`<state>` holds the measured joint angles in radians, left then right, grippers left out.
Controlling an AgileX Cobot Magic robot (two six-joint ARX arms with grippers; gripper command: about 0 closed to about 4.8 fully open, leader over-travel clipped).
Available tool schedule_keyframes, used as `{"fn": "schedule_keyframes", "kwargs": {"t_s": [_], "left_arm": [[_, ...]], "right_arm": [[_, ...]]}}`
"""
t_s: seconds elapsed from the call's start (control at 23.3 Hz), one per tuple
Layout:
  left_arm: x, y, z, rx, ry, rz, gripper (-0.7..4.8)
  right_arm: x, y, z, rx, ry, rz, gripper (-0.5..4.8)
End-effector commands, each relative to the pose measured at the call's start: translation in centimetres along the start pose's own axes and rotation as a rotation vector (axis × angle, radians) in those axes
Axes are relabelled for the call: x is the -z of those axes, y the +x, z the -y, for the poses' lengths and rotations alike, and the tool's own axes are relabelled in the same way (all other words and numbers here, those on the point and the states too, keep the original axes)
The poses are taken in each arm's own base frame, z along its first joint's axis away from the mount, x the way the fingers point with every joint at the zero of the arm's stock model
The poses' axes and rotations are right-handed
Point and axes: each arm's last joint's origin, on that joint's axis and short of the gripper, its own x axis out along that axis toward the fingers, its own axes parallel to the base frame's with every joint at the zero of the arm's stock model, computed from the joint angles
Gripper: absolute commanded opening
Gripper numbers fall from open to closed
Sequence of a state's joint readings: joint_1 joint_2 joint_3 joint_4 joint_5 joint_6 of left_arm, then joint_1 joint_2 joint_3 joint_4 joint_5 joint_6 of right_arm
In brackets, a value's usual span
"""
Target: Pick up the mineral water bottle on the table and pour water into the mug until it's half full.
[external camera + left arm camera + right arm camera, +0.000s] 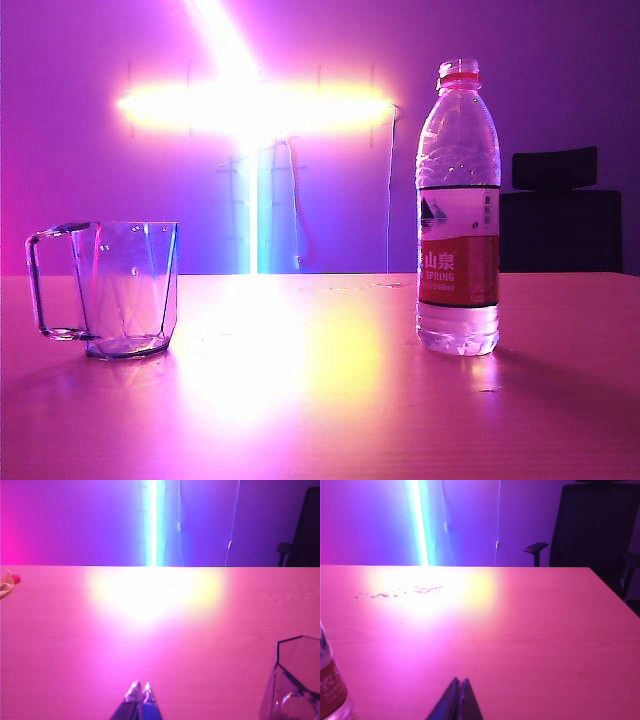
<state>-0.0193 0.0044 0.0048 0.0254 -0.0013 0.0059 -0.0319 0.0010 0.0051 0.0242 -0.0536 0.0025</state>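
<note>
The mineral water bottle (458,215) stands upright on the right of the table (320,400), clear and ribbed, with a red-and-white label and clear water inside. The mug (125,288), clear and faceted, stands upright on the left with its handle turned outward; I see no water in it. In the left wrist view my left gripper (139,688) is shut with nothing in it, low over bare table, and the mug (295,680) is off to one side. My right gripper (459,682) is shut and empty too; the bottle's label (331,687) shows at the frame edge. Neither gripper appears in the exterior view.
A bright light bar (250,105) glares on the wall behind the table. A dark office chair (597,525) stands beyond the table's far right corner. Water droplets (400,591) lie on the tabletop. A small pale and red object (7,582) lies near the far left edge.
</note>
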Motion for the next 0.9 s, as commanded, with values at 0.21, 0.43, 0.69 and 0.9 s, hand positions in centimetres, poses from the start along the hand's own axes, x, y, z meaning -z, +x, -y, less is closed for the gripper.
{"fn": "schedule_keyframes", "kwargs": {"t_s": [0.21, 0.43, 0.69, 0.9], "left_arm": [[-0.2, 0.0, 0.0, 0.002, -0.003, 0.012, -0.02], [-0.2, 0.0, 0.0, 0.002, -0.003, 0.012, -0.02], [-0.2, 0.0, 0.1, 0.016, -0.003, 0.012, -0.02], [-0.2, -0.1, 1.6, 0.160, -0.008, 0.012, -0.02]], "right_arm": [[0.0, 0.0, 0.0, -0.003, -0.004, 0.014, -0.01], [0.0, 0.0, -0.1, -0.023, -0.004, 0.014, -0.01], [-0.2, 0.0, -0.3, -0.118, 0.047, 0.032, -0.01], [-1.0, -0.1, -0.5, -0.182, 0.340, 0.069, 0.01]]}}
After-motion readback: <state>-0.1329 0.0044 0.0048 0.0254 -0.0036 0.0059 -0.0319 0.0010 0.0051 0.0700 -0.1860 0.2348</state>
